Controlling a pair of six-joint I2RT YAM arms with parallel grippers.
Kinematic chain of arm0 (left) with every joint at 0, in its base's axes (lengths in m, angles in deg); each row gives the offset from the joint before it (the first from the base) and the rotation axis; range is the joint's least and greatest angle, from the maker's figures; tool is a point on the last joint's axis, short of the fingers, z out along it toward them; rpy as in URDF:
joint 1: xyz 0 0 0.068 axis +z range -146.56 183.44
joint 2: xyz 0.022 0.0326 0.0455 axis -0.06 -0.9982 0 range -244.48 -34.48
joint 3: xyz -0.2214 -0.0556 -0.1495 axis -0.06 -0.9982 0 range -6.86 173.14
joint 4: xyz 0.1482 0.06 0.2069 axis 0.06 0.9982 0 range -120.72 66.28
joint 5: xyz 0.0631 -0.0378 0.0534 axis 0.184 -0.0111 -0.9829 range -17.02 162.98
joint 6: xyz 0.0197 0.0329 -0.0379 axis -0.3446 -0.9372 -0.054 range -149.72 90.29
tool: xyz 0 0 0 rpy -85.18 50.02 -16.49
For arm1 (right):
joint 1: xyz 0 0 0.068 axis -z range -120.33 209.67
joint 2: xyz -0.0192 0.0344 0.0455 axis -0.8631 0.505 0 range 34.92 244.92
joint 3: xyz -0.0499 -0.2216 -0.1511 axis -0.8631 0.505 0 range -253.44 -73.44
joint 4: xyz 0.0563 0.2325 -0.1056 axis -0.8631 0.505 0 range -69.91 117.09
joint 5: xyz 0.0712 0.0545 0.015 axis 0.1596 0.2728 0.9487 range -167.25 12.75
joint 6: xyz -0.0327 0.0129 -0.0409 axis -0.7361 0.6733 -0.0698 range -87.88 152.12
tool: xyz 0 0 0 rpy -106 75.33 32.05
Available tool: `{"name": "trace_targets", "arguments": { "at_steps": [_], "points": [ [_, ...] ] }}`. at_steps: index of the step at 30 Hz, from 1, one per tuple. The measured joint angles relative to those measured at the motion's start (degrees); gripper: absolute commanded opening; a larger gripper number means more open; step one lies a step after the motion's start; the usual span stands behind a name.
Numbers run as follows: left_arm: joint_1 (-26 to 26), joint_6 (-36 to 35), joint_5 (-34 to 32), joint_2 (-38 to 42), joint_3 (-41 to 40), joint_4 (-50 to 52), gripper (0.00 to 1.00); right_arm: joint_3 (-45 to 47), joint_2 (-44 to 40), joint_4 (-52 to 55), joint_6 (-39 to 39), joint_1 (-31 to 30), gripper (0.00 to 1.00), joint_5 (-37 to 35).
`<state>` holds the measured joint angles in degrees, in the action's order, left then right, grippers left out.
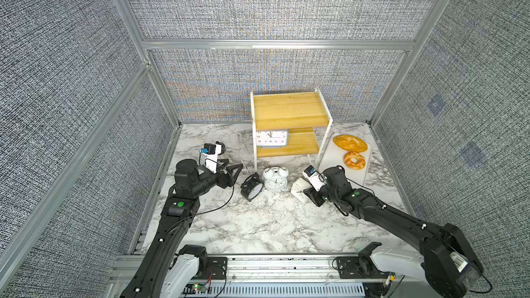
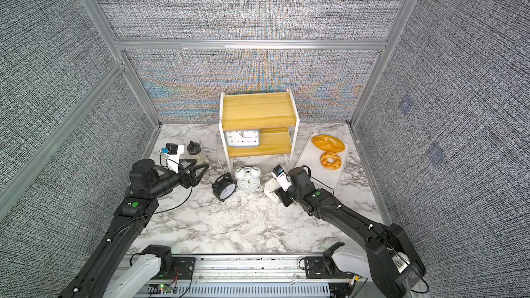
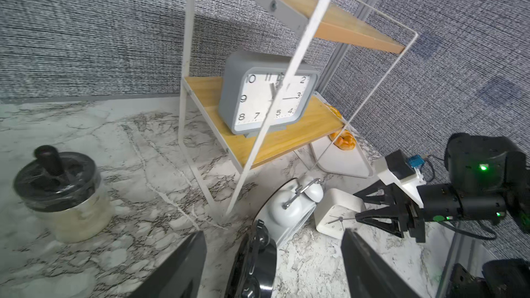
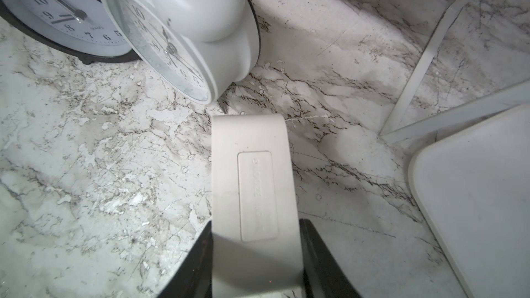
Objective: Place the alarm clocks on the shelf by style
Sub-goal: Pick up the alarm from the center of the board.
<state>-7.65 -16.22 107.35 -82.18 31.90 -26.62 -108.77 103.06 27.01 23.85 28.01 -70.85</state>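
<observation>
The shelf [image 1: 289,110] stands at the back with the grey-blue clock [image 1: 272,138] on its lower board; its top board is bare. In front of it the black twin-bell clock [image 1: 251,187] leans beside the white twin-bell clock [image 1: 275,179] on the marble. My right gripper [image 1: 308,193] is shut on the small white square clock [image 1: 298,189]; in the right wrist view its fingers [image 4: 200,250] press both sides of the case [image 4: 252,167]. My left gripper [image 1: 235,165] hangs open, left of the black clock [image 3: 255,265] and apart from it.
A glass jar with a black lid [image 2: 194,151] stands behind my left gripper. A white tray [image 1: 329,156] holding a bread loaf [image 1: 350,143] and a ring-shaped bread [image 1: 354,160] lies right of the shelf, close to my right arm. Grey walls close three sides.
</observation>
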Motion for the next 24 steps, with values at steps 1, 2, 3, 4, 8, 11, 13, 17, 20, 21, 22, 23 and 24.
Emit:
{"name": "trace_targets", "arguments": {
  "at_steps": [1,2,3,4,8,11,13,17,20,21,22,23,24],
  "points": [
    [-1.1,-0.5,0.2,0.0,0.0,-0.1,0.79,-0.2,-0.5,0.2,0.0,-0.3,0.32,0.1],
    [-2.2,-1.3,0.3,0.2,0.0,-0.2,0.79,-0.4,-1.0,0.4,0.0,-0.4,0.31,0.2],
    [-3.1,-1.7,0.3,0.3,0.0,-0.2,0.79,-0.7,-1.3,0.4,0.0,-0.7,0.31,0.4],
    [-4.2,-2.4,0.4,0.4,0.2,-0.1,0.79,-1.0,-1.7,0.5,0.0,-1.0,0.31,0.7],
    [-8.6,-6.3,3.1,-0.3,1.2,-0.4,0.79,-2.7,-3.1,2.1,-0.2,-2.5,0.3,2.4],
    [-12.8,-9.9,4.7,-3.2,2.5,-0.3,0.8,-4.2,-4.4,3.7,-0.7,-4.3,0.29,4.0],
    [-16.1,-12.9,5.3,-6.3,4.4,1.0,0.8,-5.0,-5.3,4.5,-1.3,-5.4,0.29,5.0],
    [-21.5,-21.2,6.2,-13.8,11.2,7.1,0.79,-6.6,-6.8,6.0,-2.4,-7.4,0.29,7.0],
    [-23.4,-28.1,6.6,-19.6,16.9,13.5,0.77,-7.8,-7.3,7.4,-3.7,-8.7,0.29,8.8],
    [-23.6,-30.5,6.7,-21.5,18.8,15.9,0.75,-8.1,-7.5,7.7,-4.0,-9.0,0.29,9.3],
    [-23.7,-33.1,6.9,-23.2,20.7,18.3,0.75,-8.3,-7.6,7.9,-4.4,-9.3,0.29,9.7],
    [-23.7,-36.0,7.3,-25.2,23.3,21.6,0.74,-8.5,-7.7,8.3,-4.6,-9.6,0.29,10.3],
    [-23.8,-38.3,7.5,-26.6,25.1,23.8,0.74,-8.7,-7.8,8.7,-5.0,-9.7,0.29,10.5]
  ]
}}
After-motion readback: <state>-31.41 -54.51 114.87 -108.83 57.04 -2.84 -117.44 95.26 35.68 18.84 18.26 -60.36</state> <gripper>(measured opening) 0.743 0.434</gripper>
